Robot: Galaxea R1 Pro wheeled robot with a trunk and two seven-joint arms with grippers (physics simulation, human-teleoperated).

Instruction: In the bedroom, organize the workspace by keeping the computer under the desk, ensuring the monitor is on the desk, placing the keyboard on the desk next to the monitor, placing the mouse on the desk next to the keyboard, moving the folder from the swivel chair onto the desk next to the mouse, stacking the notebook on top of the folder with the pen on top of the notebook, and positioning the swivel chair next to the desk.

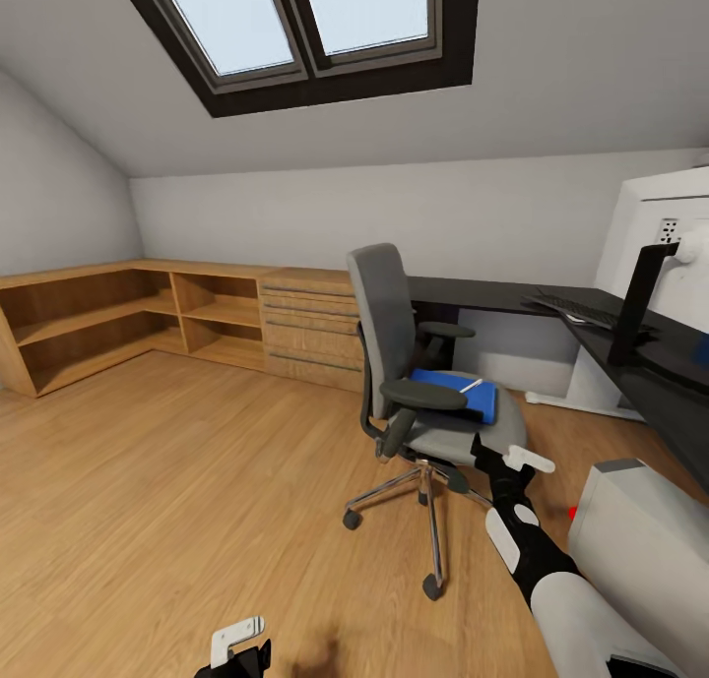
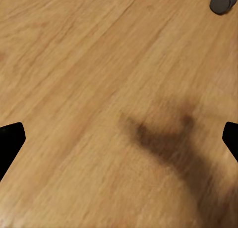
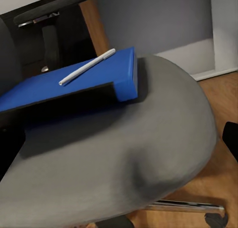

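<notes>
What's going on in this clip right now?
The robot stands by the swivel chair, its right gripper reaching toward the seat, holding nothing. The blue folder lies on the seat with the pen on top. The left gripper hangs low over the wooden floor, open and empty. The keyboard and monitor sit on the desk.
</notes>
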